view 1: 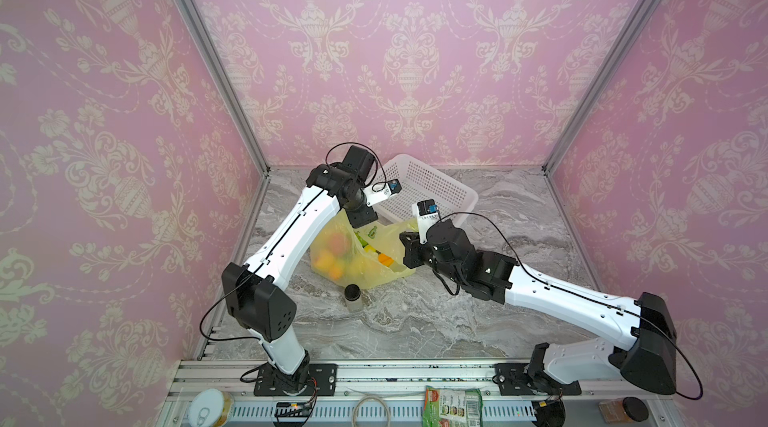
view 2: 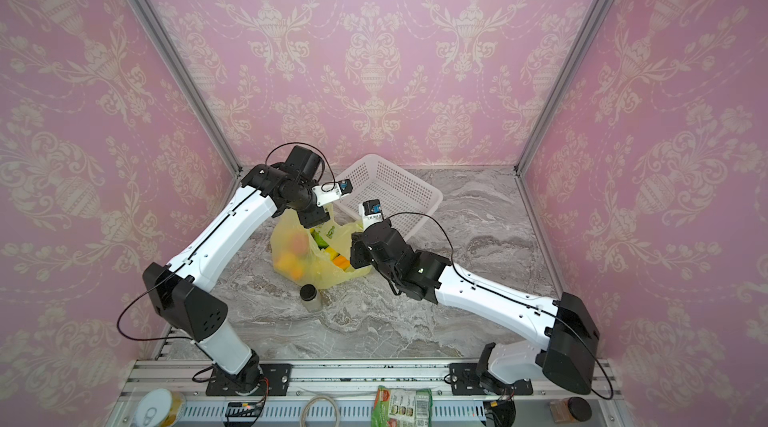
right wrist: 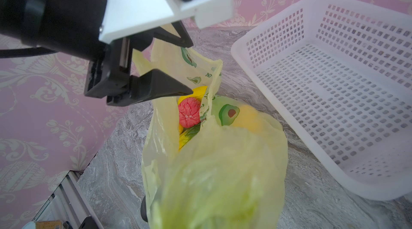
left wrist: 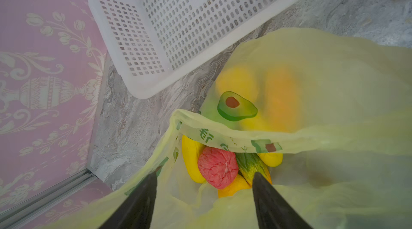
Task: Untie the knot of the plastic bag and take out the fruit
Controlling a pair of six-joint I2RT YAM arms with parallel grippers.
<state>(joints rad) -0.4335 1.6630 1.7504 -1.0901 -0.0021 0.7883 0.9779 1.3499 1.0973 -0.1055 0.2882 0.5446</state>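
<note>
Bag [view 1: 368, 275] sits on the table [view 1: 415, 321] between the two arms, just in front of the basket [view 1: 424, 188]. Its bulk spreads side to side and its mouth gapes upward.

Inside, seen through the mouth in the left wrist view:
- a pink-red round fruit [left wrist: 217, 170]
- yellow oblong ones on either side of it
- a green-orange striped one [left wrist: 249, 165] touching it
- an orange piece beneath

More yellow and orange shapes show blurred through the plastic, under a printed avocado [left wrist: 236, 106].

Basket: white and perforated, floor in full view. A strip of table separates it from the bag.

Left gripper [right wrist: 192, 68] is poised over the mouth with its jaws spread wide, gripping nothing. A flap of bag rim rises between the fingers. One finger looks veiled by plastic, but whether it touches I cannot tell.

Right gripper [view 1: 406, 252] is at the bag's right edge with its jaws closed. Plastic is bunched up tight against it, apparently pinched, and fills the near part of the right wrist view.

A black-capped jar [view 1: 353, 296] stands just beside the bag's front edge. A can [view 1: 210, 406], a green packet [view 1: 451, 406] and a brown jar [view 1: 623, 408] lie on the front rail, well apart from the bag.
</note>
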